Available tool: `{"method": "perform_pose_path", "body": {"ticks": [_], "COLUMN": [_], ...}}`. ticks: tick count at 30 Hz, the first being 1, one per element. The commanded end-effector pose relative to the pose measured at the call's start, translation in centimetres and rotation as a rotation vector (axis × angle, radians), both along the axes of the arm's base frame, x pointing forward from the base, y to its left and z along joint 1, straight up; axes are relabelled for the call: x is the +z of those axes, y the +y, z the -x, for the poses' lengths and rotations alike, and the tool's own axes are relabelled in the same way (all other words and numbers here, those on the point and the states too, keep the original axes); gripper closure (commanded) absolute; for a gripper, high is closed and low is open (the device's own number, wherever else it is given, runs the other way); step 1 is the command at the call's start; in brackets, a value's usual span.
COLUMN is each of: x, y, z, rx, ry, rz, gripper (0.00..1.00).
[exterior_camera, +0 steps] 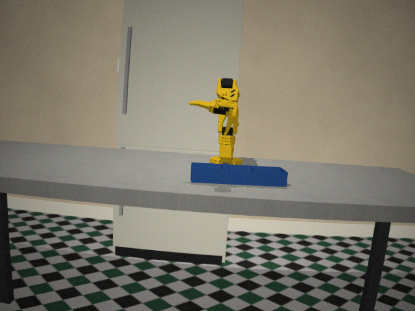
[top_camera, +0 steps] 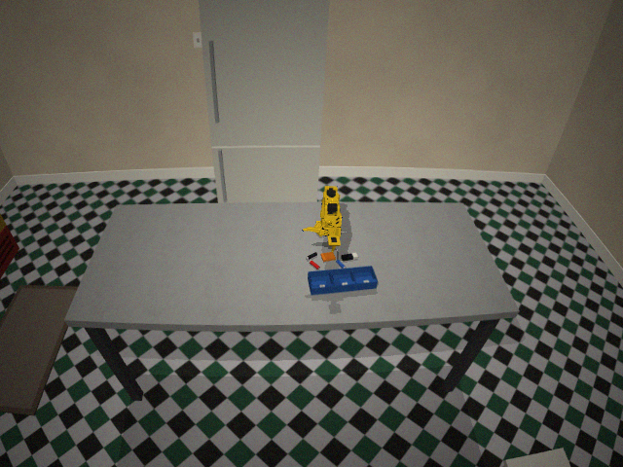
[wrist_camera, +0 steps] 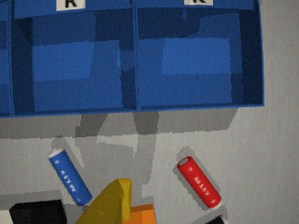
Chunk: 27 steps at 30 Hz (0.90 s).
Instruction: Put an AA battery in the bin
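Three small batteries lie on the grey table (top_camera: 201, 251) between the arm's base and a row of blue bins (top_camera: 342, 289) (exterior_camera: 238, 174): a red one (wrist_camera: 200, 181) (top_camera: 314, 264), a black one (top_camera: 311, 256) and a blue one (wrist_camera: 70, 177) (top_camera: 340, 263). The bin marked K (wrist_camera: 198, 63) (top_camera: 318, 279) is empty, and so is bin R (wrist_camera: 71, 65) beside it. My gripper (wrist_camera: 125, 193) (top_camera: 317, 236) is wide open and empty, hanging above the objects. Its one visible jaw covers part of an orange block (top_camera: 327, 256).
A black-and-white block (wrist_camera: 36, 217) (top_camera: 349, 256) lies next to the blue battery. A third bin (top_camera: 364, 277) closes the row at the far end from K. A fridge (top_camera: 264, 100) stands behind the table.
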<state>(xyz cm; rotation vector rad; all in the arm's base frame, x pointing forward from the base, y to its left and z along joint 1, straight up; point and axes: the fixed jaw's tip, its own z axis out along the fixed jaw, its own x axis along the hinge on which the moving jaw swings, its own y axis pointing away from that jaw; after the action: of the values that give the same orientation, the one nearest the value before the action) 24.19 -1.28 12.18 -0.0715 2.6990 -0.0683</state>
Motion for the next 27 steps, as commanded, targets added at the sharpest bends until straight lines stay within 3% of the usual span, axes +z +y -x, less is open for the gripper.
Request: {"method": "perform_pose_path", "body": {"ticks": [1, 27], "x": [1.19, 1.47], "y": [-0.27, -0.79], "z": [-0.60, -0.80], "rx": [0.002, 0.005], "ry": [-0.063, -0.086], "rz": [0.010, 0.025], "gripper": [0.00, 0.00]}}
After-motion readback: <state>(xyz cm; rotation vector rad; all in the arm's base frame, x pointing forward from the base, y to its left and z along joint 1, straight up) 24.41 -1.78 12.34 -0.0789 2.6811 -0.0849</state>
